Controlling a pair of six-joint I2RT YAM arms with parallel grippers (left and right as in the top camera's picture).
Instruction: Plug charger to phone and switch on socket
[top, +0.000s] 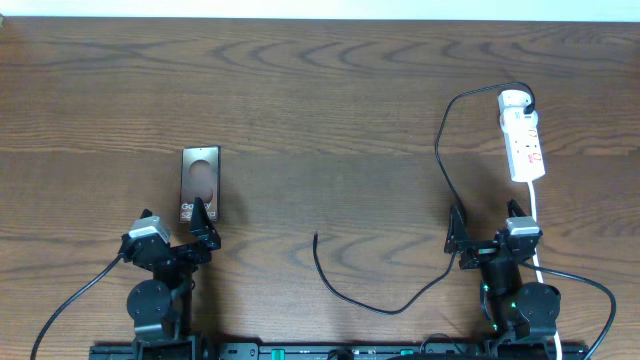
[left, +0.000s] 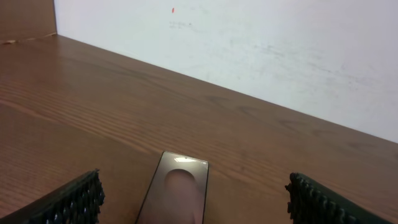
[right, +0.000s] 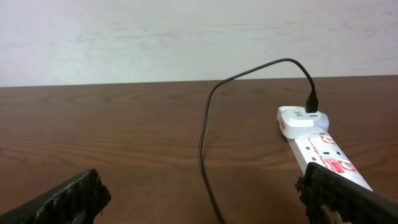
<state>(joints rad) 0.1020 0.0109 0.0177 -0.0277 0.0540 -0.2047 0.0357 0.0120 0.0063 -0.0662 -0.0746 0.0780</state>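
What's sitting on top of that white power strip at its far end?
A white plug head sits on the socket, with the charger cable running into it. The outlet beneath it is covered.

The brown wood-grain table (top: 320, 90) is bare across its middle and far side, leaving wide passage between the small dark glossy phone slab (top: 200, 180) and the thin black charger cable (top: 440, 150). The phone lies just ahead of the left gripper (left: 194, 186), in line with its wide-spread jaws. The cable runs close past the right gripper (right: 200, 180) on its inner side. The narrow white power strip (top: 523, 135) lies ahead of that gripper, and its white cord (top: 535, 215) trails along the outer side.
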